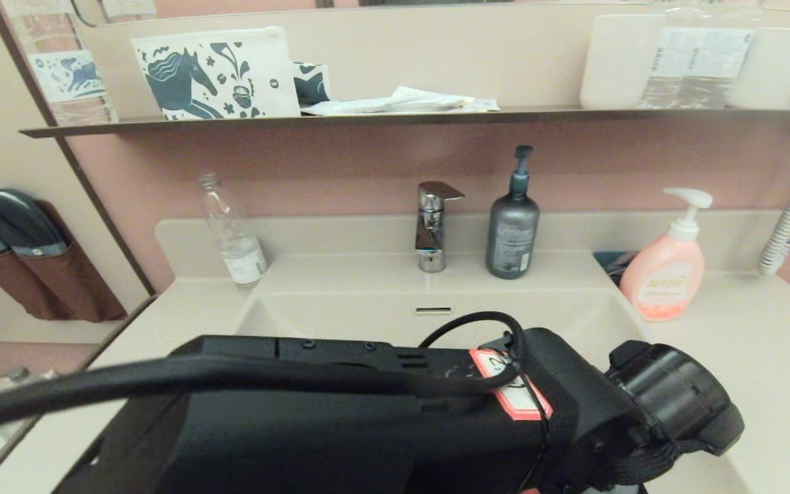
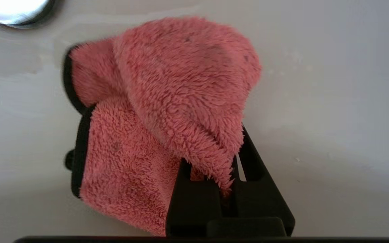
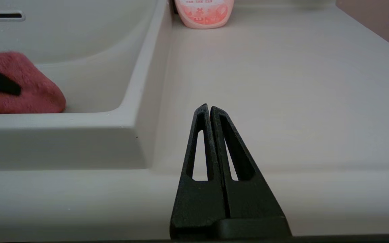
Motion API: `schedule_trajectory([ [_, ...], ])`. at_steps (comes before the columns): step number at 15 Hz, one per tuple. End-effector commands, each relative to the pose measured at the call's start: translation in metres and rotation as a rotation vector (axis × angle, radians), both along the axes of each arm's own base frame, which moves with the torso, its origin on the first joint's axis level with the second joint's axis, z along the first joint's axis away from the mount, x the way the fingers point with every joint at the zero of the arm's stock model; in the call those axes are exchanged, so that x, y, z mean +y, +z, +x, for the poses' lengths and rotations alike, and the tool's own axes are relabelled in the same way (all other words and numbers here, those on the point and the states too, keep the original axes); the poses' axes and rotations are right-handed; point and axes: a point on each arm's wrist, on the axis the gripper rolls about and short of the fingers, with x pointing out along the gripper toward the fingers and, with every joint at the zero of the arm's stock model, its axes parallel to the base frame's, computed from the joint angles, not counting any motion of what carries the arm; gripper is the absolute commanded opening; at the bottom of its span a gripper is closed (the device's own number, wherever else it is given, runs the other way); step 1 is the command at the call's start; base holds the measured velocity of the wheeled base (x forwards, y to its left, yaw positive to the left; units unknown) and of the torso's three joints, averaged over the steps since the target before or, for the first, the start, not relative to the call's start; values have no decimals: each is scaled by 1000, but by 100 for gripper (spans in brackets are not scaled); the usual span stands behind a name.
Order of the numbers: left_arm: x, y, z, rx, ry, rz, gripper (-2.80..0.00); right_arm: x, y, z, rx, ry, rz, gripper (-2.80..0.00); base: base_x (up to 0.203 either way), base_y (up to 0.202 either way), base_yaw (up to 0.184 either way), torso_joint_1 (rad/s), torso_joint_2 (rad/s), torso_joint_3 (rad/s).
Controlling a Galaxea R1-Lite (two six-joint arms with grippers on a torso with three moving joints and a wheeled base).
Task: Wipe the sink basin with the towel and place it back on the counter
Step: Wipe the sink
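The coral-pink towel [image 2: 167,101] with black trim lies bunched on the floor of the sink basin [image 2: 333,101], pinched by my left gripper [image 2: 228,162], which is shut on it. The chrome drain plug [image 2: 12,10] shows just beyond the towel. In the head view my left arm [image 1: 367,412] reaches across and down into the sink basin [image 1: 340,312], hiding the towel and the gripper. The right wrist view shows the towel [image 3: 22,87] low in the basin. My right gripper [image 3: 210,109] is shut and empty, parked just above the counter [image 3: 282,84] to the right of the basin.
Behind the basin stand a chrome faucet [image 1: 433,226], a clear bottle [image 1: 234,233] and a grey pump bottle [image 1: 513,226]. A pink soap dispenser [image 1: 666,267] sits on the right counter. The shelf [image 1: 402,116] above holds a pouch and cups. An overflow slot [image 1: 433,310] marks the back wall.
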Motion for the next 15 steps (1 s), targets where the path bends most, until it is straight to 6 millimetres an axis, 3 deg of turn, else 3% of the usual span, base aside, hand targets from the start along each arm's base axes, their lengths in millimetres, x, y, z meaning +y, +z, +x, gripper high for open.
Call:
schedule_trajectory([
  [1, -5, -4, -9, 36, -39, -5, -280, 0, 0, 0, 1, 0, -1, -280, 0, 0, 0, 0, 0, 0],
  [9, -20, -21, -7, 16, -170, 0, -280, 0, 0, 0, 1, 0, -1, -280, 0, 0, 0, 0, 0, 0],
  [15, -7, -29, 10, 59, -220, 102, -280, 0, 0, 0, 1, 0, -1, -280, 0, 0, 0, 0, 0, 0],
])
